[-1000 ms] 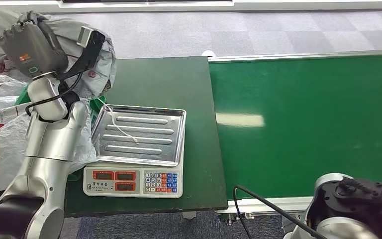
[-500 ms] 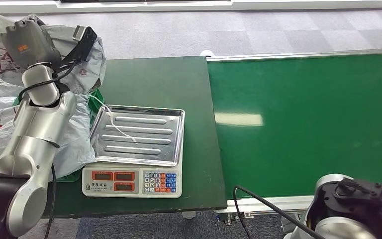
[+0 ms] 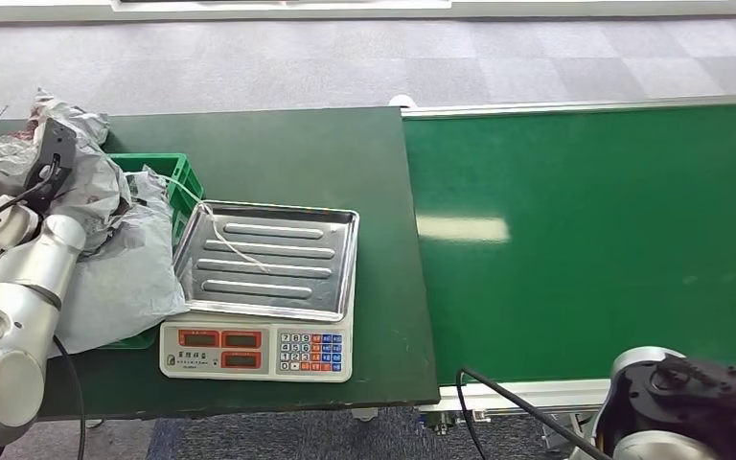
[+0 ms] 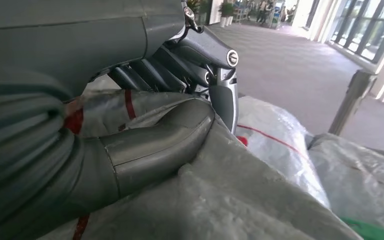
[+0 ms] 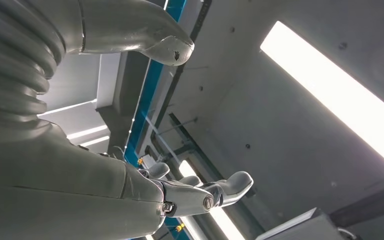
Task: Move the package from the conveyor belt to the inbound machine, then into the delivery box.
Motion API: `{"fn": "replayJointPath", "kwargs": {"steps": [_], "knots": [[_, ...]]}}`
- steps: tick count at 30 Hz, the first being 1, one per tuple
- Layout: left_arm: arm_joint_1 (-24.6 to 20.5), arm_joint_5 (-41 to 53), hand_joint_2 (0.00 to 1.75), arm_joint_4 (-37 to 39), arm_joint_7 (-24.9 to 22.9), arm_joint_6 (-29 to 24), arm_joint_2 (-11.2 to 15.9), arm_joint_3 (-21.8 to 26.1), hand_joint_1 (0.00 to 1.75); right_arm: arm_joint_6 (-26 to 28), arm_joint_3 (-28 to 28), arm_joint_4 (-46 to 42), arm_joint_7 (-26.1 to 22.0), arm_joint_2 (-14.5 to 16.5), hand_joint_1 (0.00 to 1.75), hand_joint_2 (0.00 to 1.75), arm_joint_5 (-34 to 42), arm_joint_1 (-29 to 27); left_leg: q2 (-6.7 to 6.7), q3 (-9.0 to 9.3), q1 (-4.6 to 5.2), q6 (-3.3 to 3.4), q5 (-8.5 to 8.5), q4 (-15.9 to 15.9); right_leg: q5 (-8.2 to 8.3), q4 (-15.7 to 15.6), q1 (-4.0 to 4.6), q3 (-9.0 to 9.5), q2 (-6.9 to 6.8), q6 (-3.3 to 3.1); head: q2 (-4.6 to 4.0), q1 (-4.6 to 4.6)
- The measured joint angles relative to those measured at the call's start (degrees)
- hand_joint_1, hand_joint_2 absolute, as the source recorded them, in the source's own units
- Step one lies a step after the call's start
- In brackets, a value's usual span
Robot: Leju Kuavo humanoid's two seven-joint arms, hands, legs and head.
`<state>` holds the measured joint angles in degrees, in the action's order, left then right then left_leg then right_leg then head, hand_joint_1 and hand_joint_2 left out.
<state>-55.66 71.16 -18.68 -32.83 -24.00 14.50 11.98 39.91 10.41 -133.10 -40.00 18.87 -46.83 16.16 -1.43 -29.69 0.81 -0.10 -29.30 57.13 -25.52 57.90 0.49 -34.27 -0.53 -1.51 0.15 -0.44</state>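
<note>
Left wrist view shows the left robot hand grasping the grey package; right wrist view shows the right robot hand released, fingers spread.

A parcel-sorting station inside a large commercial or logistics hall. A wide green conveyor belt runs beside a dark green table, where an electronic weighing scale with a steel tray and keypad sits near the front edge. Grey plastic courier bags pile over a green crate at the table's left edge. Grey carpet tiles cover the floor. Tall windows and long ceiling light strips suggest an open industrial building.
</note>
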Motion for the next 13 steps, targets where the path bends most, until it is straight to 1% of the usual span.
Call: {"fn": "replayJointPath", "kwargs": {"steps": [4, 8, 11, 12, 13], "knots": [[0.6, -1.6, 1.75, 1.2, 0.3, -0.6, 0.6, 1.8, 1.75, 0.0, -0.2, -0.1, 0.0, -0.1, 0.0, 1.75, 0.2, -0.3, 0.01, -0.01, 0.02, 0.0, 0.0, 0.0, 0.01, 0.0, -0.04, 0.01, 0.0, 0.01, 0.0, 0.0], [2.2, -5.5, 1.75, 1.7, 2.8, -4.2, 0.7, 5.0, 1.75, 0.0, -0.5, -0.3, 0.0, -0.1, 0.0, 1.75, 0.6, -0.5, -0.02, 0.0, 0.06, 0.01, -0.01, 0.0, 0.01, 0.0, -0.06, 0.01, 0.01, 0.01, 0.0, 0.01], [3.5, -6.5, 1.75, 2.1, 4.6, -6.1, 0.7, 6.9, 1.75, 0.0, -0.6, -0.4, 0.0, -0.1, 0.0, 1.75, 0.9, -0.5, -0.02, 0.0, 0.06, 0.01, -0.01, 0.0, 0.01, 0.0, -0.06, -0.01, 0.02, 0.01, 0.0, 0.0], [3.8, -6.5, 1.31, 2.2, 4.9, -6.5, 0.7, 7.3, 1.31, 0.0, -0.7, -0.4, 0.0, -0.1, 0.0, 1.75, 1.0, -0.6, -0.01, 0.0, 0.06, 0.01, -0.01, 0.0, 0.0, 0.0, -0.05, -0.01, 0.01, 0.01, 0.0, 0.0], [3.9, -6.5, 1.16, 2.2, 5.0, -6.6, 0.7, 7.5, 1.16, 0.0, -0.7, -0.4, 0.0, -0.1, 0.0, 1.75, 1.0, -0.6, -0.01, 0.0, 0.06, 0.01, -0.01, 0.0, 0.0, 0.0, -0.05, -0.01, 0.01, 0.01, 0.0, 0.0]]}}
